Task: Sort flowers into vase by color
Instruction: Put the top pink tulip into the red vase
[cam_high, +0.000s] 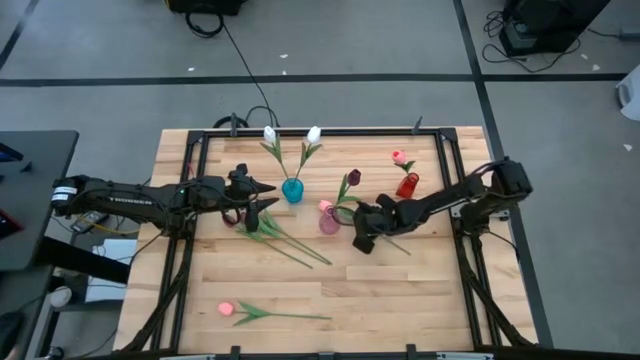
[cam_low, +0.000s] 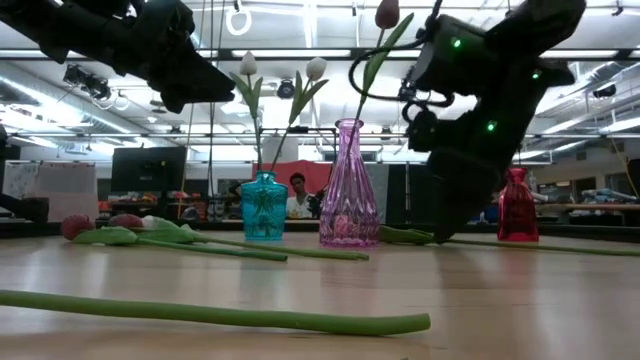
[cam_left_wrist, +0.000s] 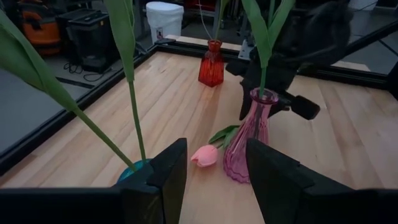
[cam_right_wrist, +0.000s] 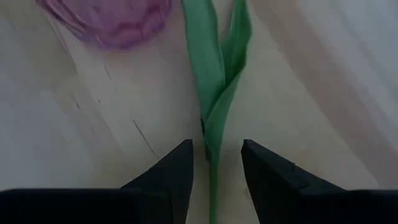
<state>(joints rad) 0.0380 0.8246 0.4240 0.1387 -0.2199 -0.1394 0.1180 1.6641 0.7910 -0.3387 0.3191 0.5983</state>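
The right gripper (cam_right_wrist: 214, 165) is hanging open around a pink tulip's stem (cam_right_wrist: 214, 118), holding nothing; it should be squeezing mid-stem.

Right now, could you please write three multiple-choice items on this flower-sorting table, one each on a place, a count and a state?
1. Where does the pink vase stand?
A. between the teal vase and the red vase
B. at the table's near edge
C. off the table

2. How many white tulips stand in the teal vase?
A. none
B. two
C. four

3. How is the right gripper?
A. open, astride a green stem lying on the table
B. lifting the red vase
C. inside the teal vase

Answers: 1 A, the high view shows it in the middle; 2 B, two white heads; 3 A, the right wrist view shows fingers either side.
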